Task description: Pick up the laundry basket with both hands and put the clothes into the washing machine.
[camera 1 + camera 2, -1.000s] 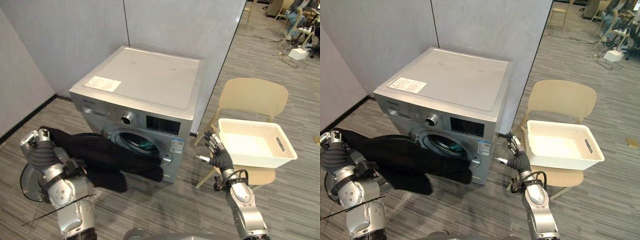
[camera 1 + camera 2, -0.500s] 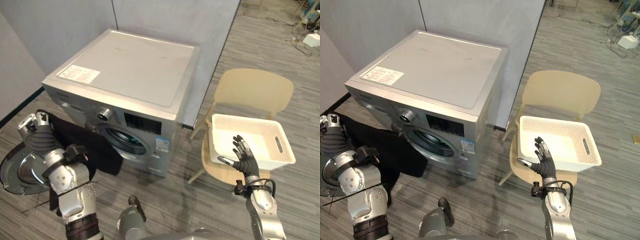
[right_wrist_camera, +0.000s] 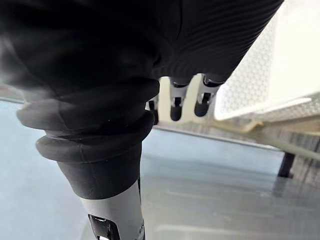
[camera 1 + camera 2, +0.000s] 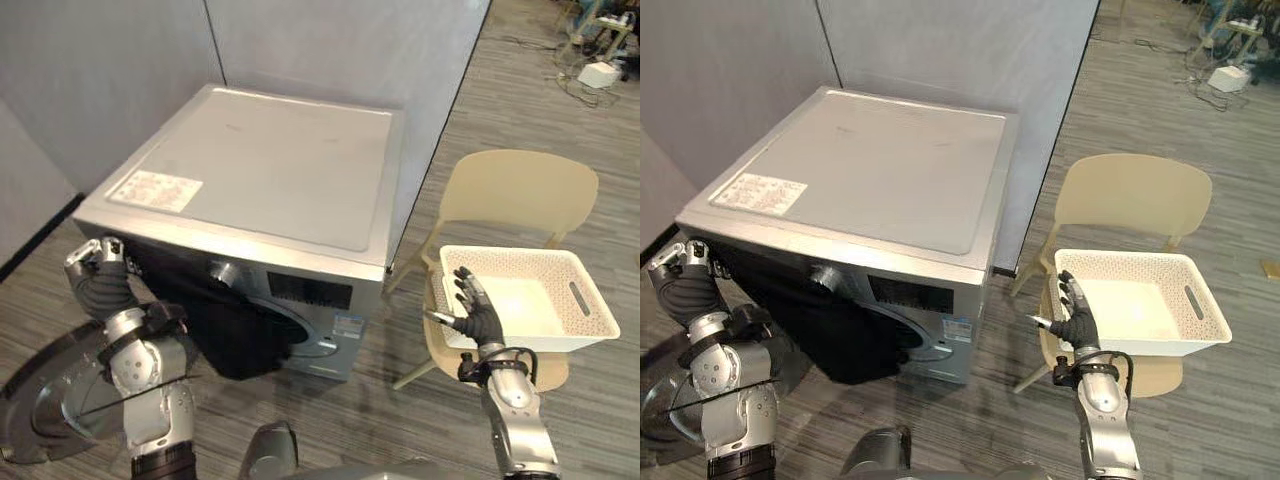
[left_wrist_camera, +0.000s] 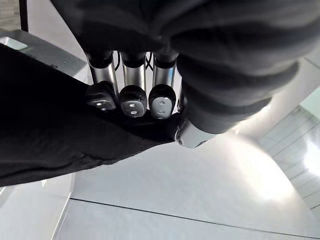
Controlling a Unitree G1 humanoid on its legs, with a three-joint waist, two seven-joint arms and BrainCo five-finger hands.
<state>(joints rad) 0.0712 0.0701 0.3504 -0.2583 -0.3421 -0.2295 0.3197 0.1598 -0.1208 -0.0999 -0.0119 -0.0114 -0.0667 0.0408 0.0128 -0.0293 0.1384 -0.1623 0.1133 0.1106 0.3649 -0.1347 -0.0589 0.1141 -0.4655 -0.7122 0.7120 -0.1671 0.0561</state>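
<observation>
A black garment (image 4: 235,330) hangs over the front of the silver washing machine (image 4: 270,170), across its round opening. My left hand (image 4: 98,280) is at the machine's front left corner, shut on the garment's upper end. In the left wrist view its fingers (image 5: 132,102) curl onto the black cloth (image 5: 50,135). The white laundry basket (image 4: 545,338) sits on a beige chair (image 4: 520,195) to the right. I see nothing in the basket. My right hand (image 4: 472,312) is open, with straight fingers (image 3: 176,107), just off the near left wall of the basket (image 3: 270,75).
The machine's round door (image 4: 50,420) is swung open low at the left, near the floor. Grey partition walls stand behind the machine. Wood-look floor lies in front of the machine and chair.
The camera has shifted. My left hand has moved over to the machine's front corner, and the garment now hangs against the opening. My right hand stays open by the basket.
</observation>
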